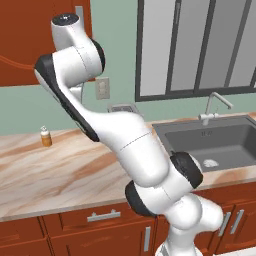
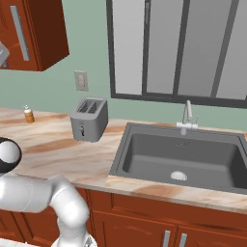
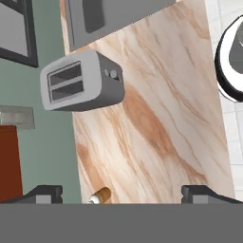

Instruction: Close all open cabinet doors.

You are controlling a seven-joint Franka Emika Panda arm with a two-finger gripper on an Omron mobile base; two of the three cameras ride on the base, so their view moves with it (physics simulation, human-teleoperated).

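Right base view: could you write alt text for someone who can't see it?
A reddish-brown wall cabinet door with a long silver handle hangs upper left, above a marble counter. On the counter stand a grey toaster and a small bottle, beside a dark sink under a window.

Green wall [image 2: 91, 43], dark-framed window [image 2: 178, 48], marble counter [image 2: 53, 154].

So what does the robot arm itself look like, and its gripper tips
The arm is glossy white, built of rounded, bulbous segments with black bands at the joints and a dark cap on its top end. No cables show, but a small white marking shows on the cap. The gripper shows two small dark grey, blocky fingertips.
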